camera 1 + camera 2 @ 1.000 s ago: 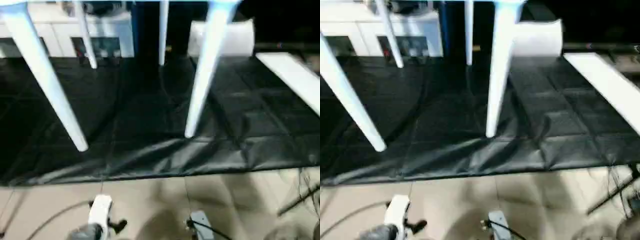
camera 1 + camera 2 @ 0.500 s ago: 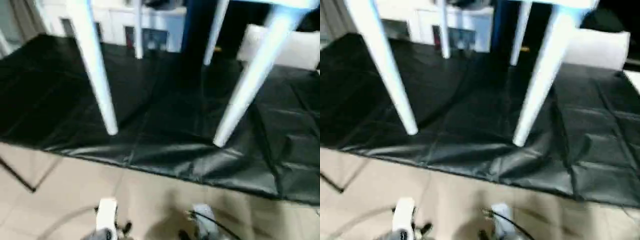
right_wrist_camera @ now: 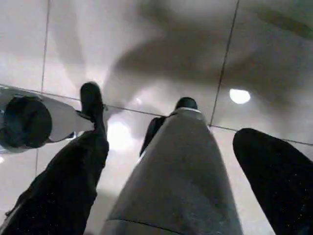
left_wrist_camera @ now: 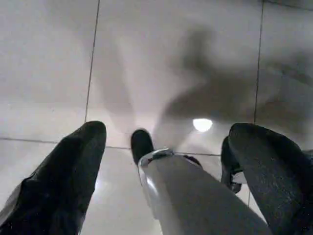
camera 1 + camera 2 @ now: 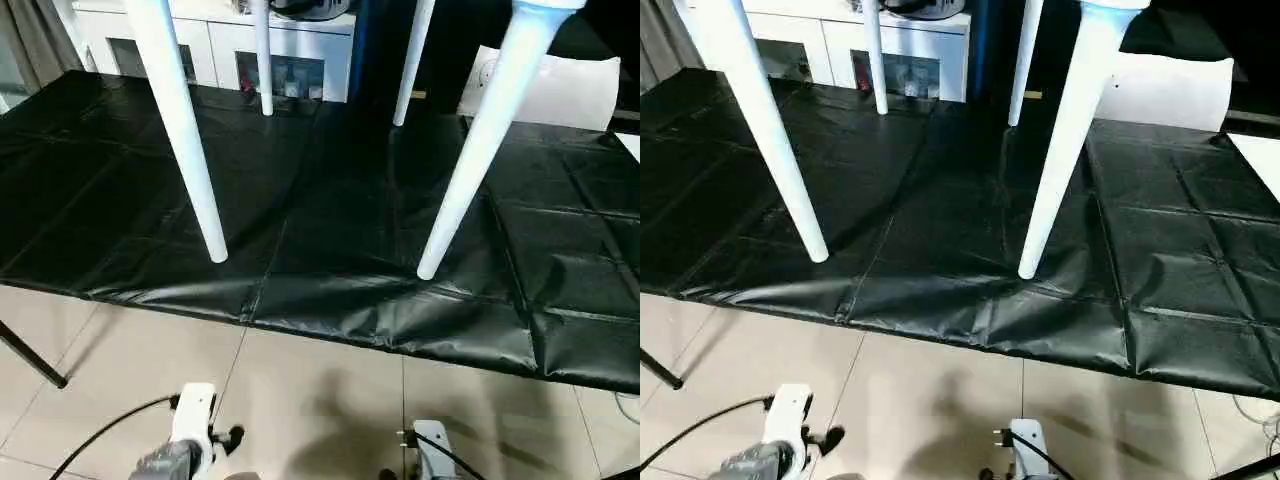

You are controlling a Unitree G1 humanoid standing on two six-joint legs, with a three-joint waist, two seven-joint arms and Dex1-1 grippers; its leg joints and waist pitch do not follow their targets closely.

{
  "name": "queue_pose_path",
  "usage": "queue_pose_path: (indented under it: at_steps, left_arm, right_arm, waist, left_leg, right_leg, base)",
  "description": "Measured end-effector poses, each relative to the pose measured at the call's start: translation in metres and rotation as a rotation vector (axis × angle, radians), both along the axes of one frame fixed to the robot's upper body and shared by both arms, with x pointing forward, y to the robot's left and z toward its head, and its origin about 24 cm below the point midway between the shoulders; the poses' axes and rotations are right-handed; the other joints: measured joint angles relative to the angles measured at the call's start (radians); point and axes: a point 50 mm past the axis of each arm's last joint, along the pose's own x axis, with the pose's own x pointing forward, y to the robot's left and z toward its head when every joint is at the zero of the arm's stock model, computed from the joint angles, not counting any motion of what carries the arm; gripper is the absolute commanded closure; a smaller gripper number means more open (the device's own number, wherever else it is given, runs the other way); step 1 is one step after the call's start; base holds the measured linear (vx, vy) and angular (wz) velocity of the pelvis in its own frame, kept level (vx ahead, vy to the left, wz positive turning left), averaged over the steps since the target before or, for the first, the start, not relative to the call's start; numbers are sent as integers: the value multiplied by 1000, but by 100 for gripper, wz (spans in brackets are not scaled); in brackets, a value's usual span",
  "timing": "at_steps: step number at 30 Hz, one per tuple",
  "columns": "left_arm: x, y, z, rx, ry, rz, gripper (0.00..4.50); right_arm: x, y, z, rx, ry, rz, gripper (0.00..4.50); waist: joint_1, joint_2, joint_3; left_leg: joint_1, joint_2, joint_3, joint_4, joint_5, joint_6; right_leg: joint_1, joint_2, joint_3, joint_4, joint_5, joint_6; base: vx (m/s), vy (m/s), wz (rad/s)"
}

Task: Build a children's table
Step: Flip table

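- Table (image 5: 180,130): white, standing upright on all 4 legs on the black cover (image 5: 330,200) that lies over a raised worktable. Its top runs out of view above. The 2 near legs plant their feet close to the cover's front edge, and the 2 far legs stand toward the back, in front of a white cabinet (image 5: 230,40).
- Stage: judging by the 4 legs seated and bearing the load, the build looks finished, or nearly so.
- Risk 1: the near right leg (image 5: 470,150) leans at a clear slant. If its upper end is not fully home in its socket, a knock could pop it loose and drop that corner.
- Risk 2: the cover is wrinkled along its front edge just beside both near feet. Dragging or pushing the table could snag a foot on a fold and tip it.
- Risk 3: the arms hang low in front of the cover, so raising one carelessly could clip a near leg.
- Left claw (image 4: 166,142): fingers (image 4: 68,171) spread wide, nothing between them, pointing at bare floor tiles and touching nothing.
- Right claw (image 3: 176,161): likewise wide apart and empty, over the floor tiles, well apart from the table.
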Motion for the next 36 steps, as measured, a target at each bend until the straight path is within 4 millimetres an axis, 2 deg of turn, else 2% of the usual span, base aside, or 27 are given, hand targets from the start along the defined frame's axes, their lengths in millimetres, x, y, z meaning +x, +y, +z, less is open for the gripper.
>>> queue_pose_path:
  at_steps: [6,11,22,36]
  left_arm:
    - [-15,-6,-8,-27,86,-16,8]
    - [-26,-9,-13,-37,151,-24,8]
    - [-23,-22,-14,-53,158,-5,8]
    - [-22,-23,-14,-54,158,-4,8]
  right_arm:
    - [0,0,0,-12,20,8,0]
    - [-5,0,-2,-24,54,7,0]
    - [-6,0,-2,-27,61,-11,0]
    - [-6,0,-2,-28,61,-8,0]
  waist:
    - [-1,-3,-2]
    - [1,-2,-2]
    - [-1,3,-5]
    - [-2,3,-5]
  left_leg:
    - [-2,1,3,0,1,10]
    - [-2,1,3,0,-2,4]
    - [-1,2,4,-1,-2,4]
    - [-1,2,4,-3,-2,4]
  right_leg:
    - [-1,1,1,-8,0,0]
    - [0,1,1,-9,0,0]
    - [1,1,1,-10,0,0]
    - [1,1,1,-13,0,0]
  base:
    - [0,0,0]
    - [0,0,0]
    - [0,0,0]
    - [0,0,0]
